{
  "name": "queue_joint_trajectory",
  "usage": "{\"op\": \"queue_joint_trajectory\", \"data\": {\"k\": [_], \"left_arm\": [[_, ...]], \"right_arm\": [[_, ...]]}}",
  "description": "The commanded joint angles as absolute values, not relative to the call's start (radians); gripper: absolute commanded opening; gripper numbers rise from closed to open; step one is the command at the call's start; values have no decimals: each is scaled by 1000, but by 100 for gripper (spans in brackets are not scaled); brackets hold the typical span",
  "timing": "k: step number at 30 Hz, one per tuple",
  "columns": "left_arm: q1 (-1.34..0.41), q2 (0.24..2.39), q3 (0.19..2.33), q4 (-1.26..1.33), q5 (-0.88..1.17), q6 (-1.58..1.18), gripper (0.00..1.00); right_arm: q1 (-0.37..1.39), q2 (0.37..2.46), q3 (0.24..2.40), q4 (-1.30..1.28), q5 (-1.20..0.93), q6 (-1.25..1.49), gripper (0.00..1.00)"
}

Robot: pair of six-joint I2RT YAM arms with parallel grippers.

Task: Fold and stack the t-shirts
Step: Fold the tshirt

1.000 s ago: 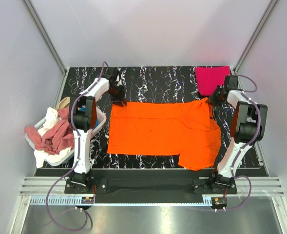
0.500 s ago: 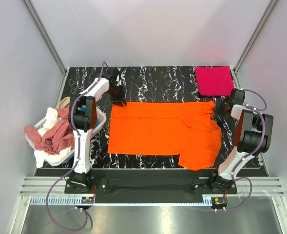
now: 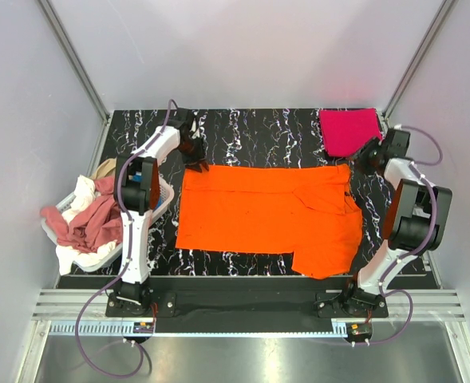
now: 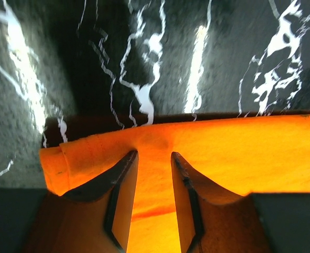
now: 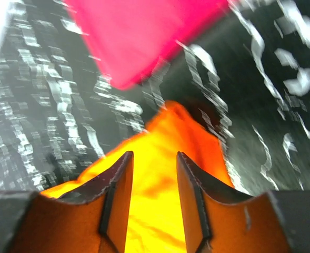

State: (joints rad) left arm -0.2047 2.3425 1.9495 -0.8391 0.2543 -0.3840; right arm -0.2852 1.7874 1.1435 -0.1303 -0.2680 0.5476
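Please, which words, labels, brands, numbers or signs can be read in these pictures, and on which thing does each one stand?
None can be read.
The orange t-shirt, the crimson-pink t-shirt and the basket show no print or label.
The small parts by the arm bases are too small to tell.

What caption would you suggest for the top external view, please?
Orange t-shirt partly folded on marbled table, folded crimson-pink t-shirt far right, laundry basket left.
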Motion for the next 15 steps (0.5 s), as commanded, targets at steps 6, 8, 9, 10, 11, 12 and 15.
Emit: {"op": "queue_joint_trajectory", "data": {"k": [6,8,9,10,11,12,15], "left_arm": [[-202,2408,2023,-815,250,-350,39],[-202,2411,2026,-815,253,-348,39],[-202,2413,2028,-816,252,-347,39],[-202,2411,2028,-816,250,-347,39],[-202,2411,2028,-816,247,-342,39],[-202,2410,2026,-816,245,-342,39],[-202,2405,2025,-815,244,-345,39]], "right_arm": [[-308,1922,1405,-342,-423,371,47],[-308,1954,1439,-377,-426,361,46],[-308,1982,1466,-403,-426,354,45],[-308,1993,1477,-408,-428,350,45],[-308,2002,1486,-414,-439,351,44],[-308,2017,1496,-417,-442,348,43],[-308,2043,1506,-423,-439,348,42]]}}
